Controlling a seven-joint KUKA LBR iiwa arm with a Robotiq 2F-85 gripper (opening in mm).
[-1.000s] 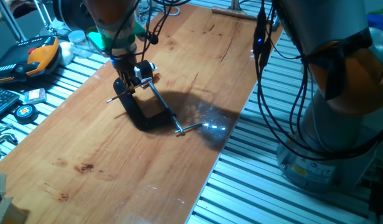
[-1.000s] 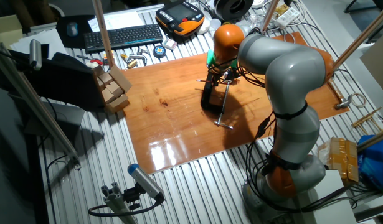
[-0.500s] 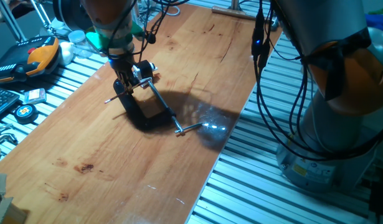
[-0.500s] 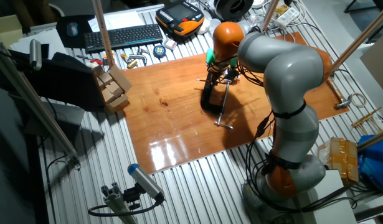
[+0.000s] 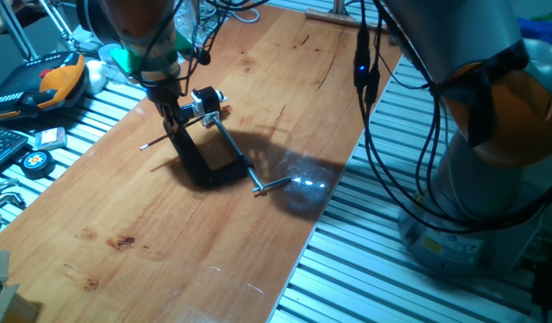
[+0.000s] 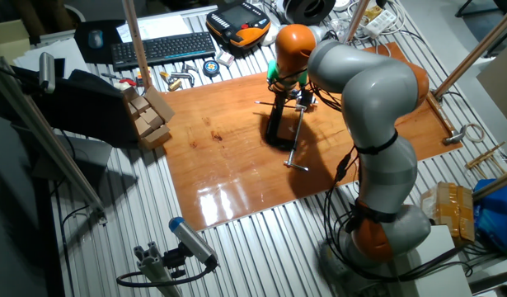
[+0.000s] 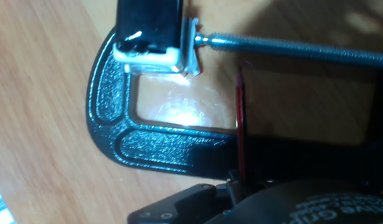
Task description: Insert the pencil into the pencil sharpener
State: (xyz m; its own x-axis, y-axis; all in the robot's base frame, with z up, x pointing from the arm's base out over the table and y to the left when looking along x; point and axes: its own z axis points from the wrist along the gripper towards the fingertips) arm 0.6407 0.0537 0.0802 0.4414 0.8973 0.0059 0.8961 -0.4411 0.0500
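The 2-finger end effector hangs over the far-left part of the long wooden bench, its fingers pinched on the thin red pencil with the dark point — in the hand view the pencil runs straight out from between the black finger bodies at the bottom edge. There the pencil's tip stops just short of the shiny threaded steel screw rod of the big black C-shaped clamp, with the shaft crossing over the clamp's lower arm. The small silver-and-black pencil sharpener block sits gripped in the clamp's mouth, pressed by the rod's pad at the upper left of the hand view, well to the side of the pencil tip and not in line with it. In one fixed view the clamp stands on the bench below the end effector, its screw rod slanting down toward the near edge, and the sharpener shows just right of the fingers; the other end of the pencil pokes out to the left as a thin dark line with a pale end. The other fixed view shows the end effector above the clamp, with the pencil sticking out sideways — details there are too small to read.
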